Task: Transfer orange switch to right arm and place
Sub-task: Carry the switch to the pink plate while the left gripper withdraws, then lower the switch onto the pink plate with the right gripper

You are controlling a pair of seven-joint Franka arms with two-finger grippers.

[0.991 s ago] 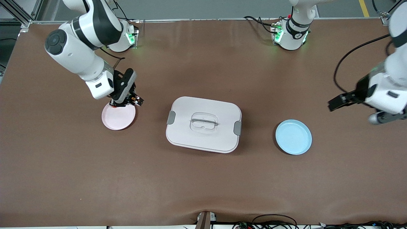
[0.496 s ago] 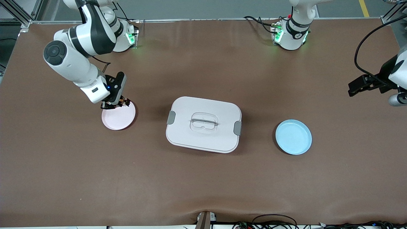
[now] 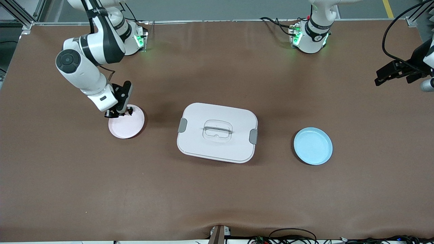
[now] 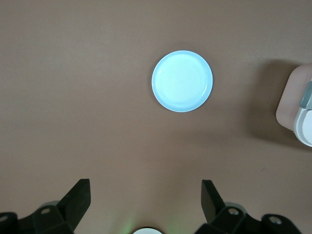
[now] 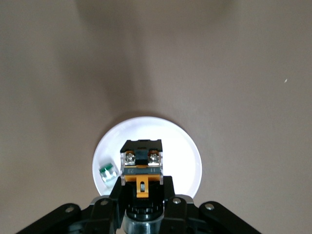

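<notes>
Right gripper [image 5: 142,195] is clenched on the orange switch [image 5: 141,165], a black blocky part with two screw terminals and an orange band, held over the pink plate [image 3: 127,126] toward the right arm's end of the table. A small white-and-green part [image 5: 107,173] lies on that plate just beside the switch. In the front view the gripper [image 3: 118,113] sits over the plate's rim on the side nearest the robot bases.

Left gripper [image 4: 144,202] is released, fingers spread wide, hanging high over bare table near the left arm's end; the arm waits. The blue plate [image 3: 313,146] lies well apart from it, with the white lidded container [image 3: 217,132] between the two plates.
</notes>
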